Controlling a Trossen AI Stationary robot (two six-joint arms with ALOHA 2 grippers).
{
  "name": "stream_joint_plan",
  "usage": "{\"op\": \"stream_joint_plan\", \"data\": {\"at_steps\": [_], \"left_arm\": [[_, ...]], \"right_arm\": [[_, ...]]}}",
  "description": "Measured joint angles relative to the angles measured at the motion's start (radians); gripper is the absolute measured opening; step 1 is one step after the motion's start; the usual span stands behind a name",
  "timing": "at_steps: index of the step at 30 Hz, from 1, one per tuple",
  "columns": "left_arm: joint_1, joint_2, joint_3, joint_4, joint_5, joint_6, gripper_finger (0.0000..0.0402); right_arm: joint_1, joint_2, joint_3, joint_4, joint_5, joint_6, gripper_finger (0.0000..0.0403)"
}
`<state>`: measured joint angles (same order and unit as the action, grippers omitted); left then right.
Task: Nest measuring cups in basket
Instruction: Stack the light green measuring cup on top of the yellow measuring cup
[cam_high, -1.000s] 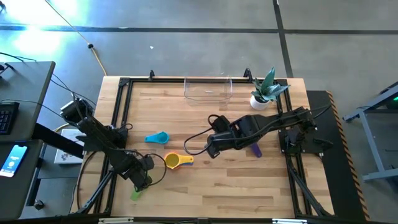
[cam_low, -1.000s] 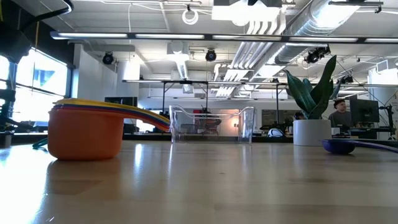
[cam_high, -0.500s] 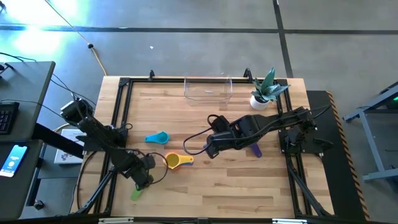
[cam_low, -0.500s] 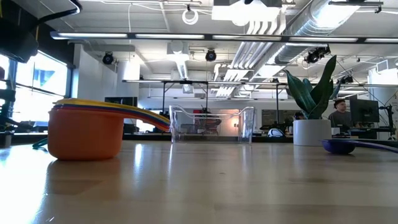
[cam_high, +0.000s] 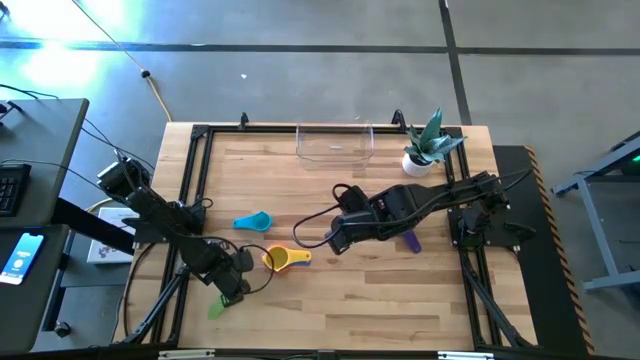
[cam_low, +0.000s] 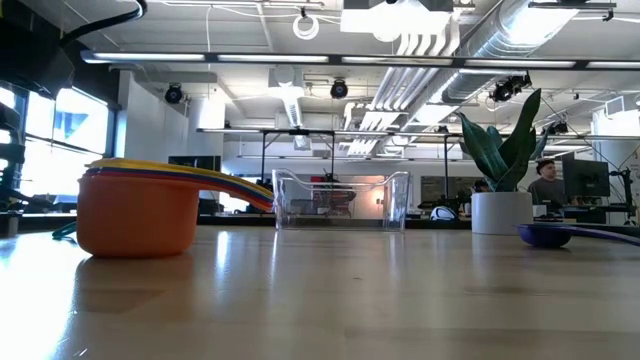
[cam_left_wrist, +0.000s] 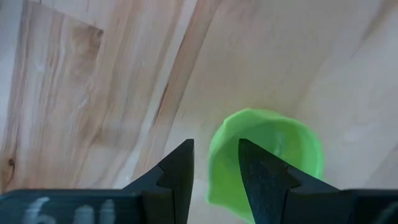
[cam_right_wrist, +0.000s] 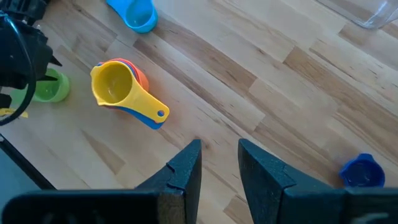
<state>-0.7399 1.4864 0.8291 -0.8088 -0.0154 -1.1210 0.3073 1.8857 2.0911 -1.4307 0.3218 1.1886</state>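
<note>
Your left gripper (cam_left_wrist: 214, 177) hangs with fingers narrowly parted over the green cup's (cam_left_wrist: 267, 158) rim, gripping nothing. Your right gripper (cam_right_wrist: 217, 171), narrowly open and empty, hovers mid-table. The yellow-topped cup stack (cam_high: 277, 259) sits between them; the basket (cam_high: 334, 142) stands at the far edge.

The basket (cam_high: 334, 143) is sitting at upper centre of the tabletop (cam_high: 400, 290), a plant pot (cam_high: 417, 164) right of it; nested measuring cups (cam_high: 279, 259) are lying at lower centre-left.

No text, label, brand, number or sign can be read in any view.
</note>
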Motion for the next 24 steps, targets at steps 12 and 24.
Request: {"op": "stream_joint_plan", "data": {"at_steps": [12,24], "left_arm": [[-0.001,0.023,0.001,-0.001,0.003,0.069,0.0117],[-0.002,0.071,0.001,-0.001,0.008,0.078,0.005]], "right_arm": [[0.001,0.0,0.0,0.001,-0.008,0.008,0.0097],[0.001,0.0,0.0,0.001,-0.011,0.008,0.0097]]}}
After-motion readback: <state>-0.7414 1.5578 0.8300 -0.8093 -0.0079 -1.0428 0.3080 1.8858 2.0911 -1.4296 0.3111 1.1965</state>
